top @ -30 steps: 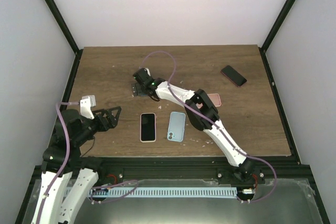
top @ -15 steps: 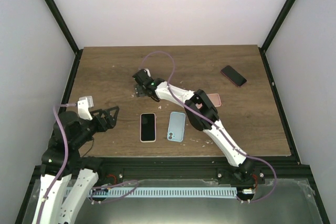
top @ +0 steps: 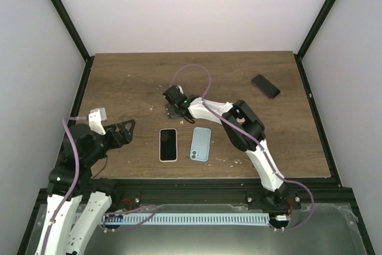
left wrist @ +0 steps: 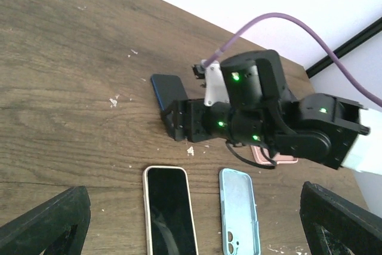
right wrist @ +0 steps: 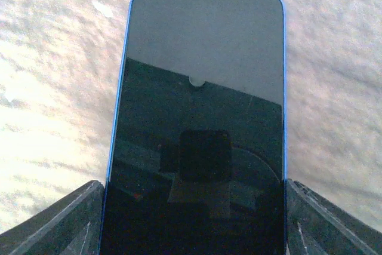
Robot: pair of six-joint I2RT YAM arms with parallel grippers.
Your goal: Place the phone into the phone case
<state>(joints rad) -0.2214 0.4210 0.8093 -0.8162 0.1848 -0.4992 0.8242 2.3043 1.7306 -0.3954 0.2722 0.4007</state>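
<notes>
Tabletop (top: pixel 119 76) holdings, placed against the light-blue phone case (top: pixel 200 144), which lies flat toward the near edge. Well to the left of the case and slightly farther: left claw (top: pixel 129 134), jaws spread wide, nothing between them, held above the wood. Just beside the case on its left, parallel and not touching: pale-rimmed phone (top: pixel 168 144), dark screen up. Beyond the case, slightly left: right claw (top: pixel 173 110), low on the surface at the end of its outstretched arm, closed on the blue-edged phone (right wrist: pixel 197 117). The right wrist view shows its fingers (right wrist: pixel 77 219) against both long edges of the handset. That phone lies screen up on the wood, apart from the case, its far end projecting past the claw in the left wrist view. Beyond the case to its right, partly hidden behind the right arm: pink item (left wrist: pixel 271 158), kind not discernible. Farthest, well to the right: dark phone with pinkish rim (top: pixel 265 86), lying at an angle.
</notes>
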